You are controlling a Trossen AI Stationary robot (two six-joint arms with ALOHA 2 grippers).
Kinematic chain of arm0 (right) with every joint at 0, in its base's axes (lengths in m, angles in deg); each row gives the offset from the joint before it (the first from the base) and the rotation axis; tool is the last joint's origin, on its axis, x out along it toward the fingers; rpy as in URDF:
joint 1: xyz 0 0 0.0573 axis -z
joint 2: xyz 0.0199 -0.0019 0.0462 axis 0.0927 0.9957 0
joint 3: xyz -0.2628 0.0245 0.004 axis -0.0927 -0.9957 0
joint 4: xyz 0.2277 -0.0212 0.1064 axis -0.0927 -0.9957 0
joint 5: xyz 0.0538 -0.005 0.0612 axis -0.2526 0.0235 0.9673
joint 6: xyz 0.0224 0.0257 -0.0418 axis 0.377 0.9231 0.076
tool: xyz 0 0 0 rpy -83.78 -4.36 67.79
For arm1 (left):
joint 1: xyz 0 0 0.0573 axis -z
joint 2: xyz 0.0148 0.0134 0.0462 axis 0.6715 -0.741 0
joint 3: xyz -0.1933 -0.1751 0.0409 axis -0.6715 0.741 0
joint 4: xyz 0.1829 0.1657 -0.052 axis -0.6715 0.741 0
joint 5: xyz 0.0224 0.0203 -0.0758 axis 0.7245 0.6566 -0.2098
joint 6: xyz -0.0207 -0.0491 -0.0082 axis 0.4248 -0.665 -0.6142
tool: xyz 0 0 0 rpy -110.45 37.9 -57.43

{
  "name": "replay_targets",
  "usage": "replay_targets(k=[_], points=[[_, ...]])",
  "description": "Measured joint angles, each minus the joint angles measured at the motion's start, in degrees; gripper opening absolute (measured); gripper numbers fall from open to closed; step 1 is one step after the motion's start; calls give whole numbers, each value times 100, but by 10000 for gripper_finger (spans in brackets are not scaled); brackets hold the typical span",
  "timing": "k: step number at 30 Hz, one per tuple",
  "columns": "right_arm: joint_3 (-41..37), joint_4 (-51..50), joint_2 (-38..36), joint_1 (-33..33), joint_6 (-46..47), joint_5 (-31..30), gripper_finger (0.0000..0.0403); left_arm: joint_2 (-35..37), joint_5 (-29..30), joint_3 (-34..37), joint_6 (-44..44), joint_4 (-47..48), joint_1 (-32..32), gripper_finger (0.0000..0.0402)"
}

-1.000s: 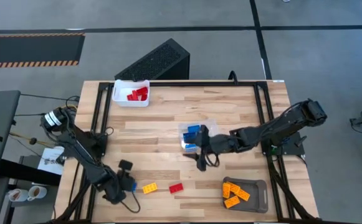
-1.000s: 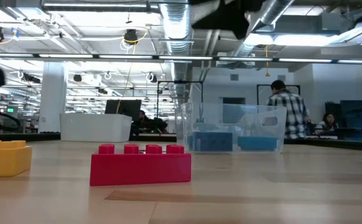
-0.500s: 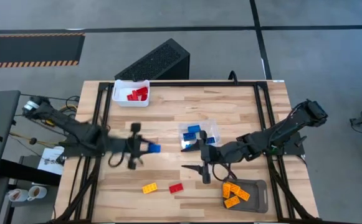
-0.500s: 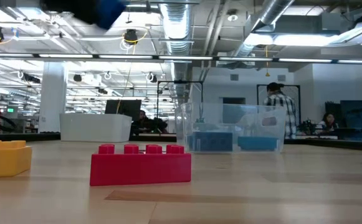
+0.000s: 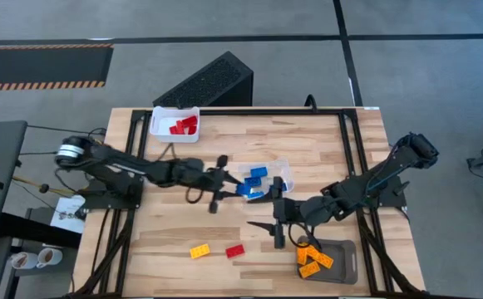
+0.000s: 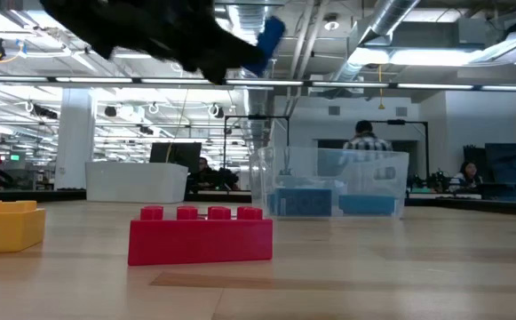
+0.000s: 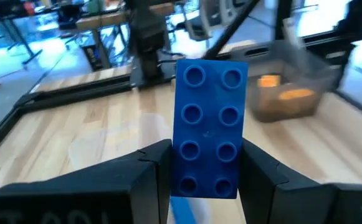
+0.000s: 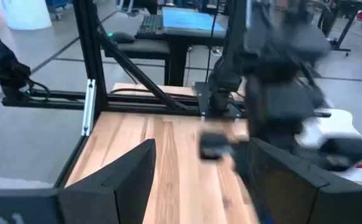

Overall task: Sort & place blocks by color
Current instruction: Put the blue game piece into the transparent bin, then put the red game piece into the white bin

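Observation:
My left gripper [image 5: 233,185] is shut on a blue studded brick [image 7: 207,126] in the air beside the left wall of the clear container [image 5: 276,169], which holds several blue bricks. The brick also shows high in the low view [image 6: 271,36]. My right gripper [image 5: 276,233] is open and empty over bare wood, between the clear container and the grey tray [image 5: 342,247]. A red brick [image 5: 235,250] and a yellow brick [image 5: 199,251] lie flat on the table near its near edge. My left gripper pinches the blue brick's two long sides [image 7: 179,174] between its two fingers, at one end of the brick. The fingers come from the table's left, about level, and lie along the brick. The brick sticks out past the fingertips, lifted clear of the table.
A white tray [image 5: 160,133] with red bricks stands at the far left. The grey tray at the near right holds several orange bricks [image 5: 312,257]. A dark slanted box [image 5: 212,81] lies beyond the far edge. People move in the room behind the table.
My left gripper has taken the blue brick from the near left of the table, lifted it clear and carried it toward the far right, up to the clear container. My right gripper has gone from the clear container toward the near edge.

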Motion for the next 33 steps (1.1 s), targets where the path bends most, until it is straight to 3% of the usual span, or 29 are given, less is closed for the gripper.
replay_targets(k=[4, 11, 17, 22, 27, 33], points=[[0, -142, -2, -9, 67, -73, 275, -828, -146, -428, -42, -143, -285, 105], [0, -426, -57, -135, 170, -434, 275, -1651, -265, -1116, -277, 174, -407, 193], [3, -445, -192, -305, 162, -749, 275, -1707, -398, -1483, 99, 996, -384, 271], [0, -492, -292, -435, 155, -887, 275, -1088, -452, -1684, -40, 2125, -303, 324], [0, -542, -350, -611, 157, -915, 275, -475, 539, -1470, -682, 2761, 392, 321], [0, -665, -350, -616, 445, -1189, 275, -429, 1249, -1234, -1942, 2800, 1763, 288]])
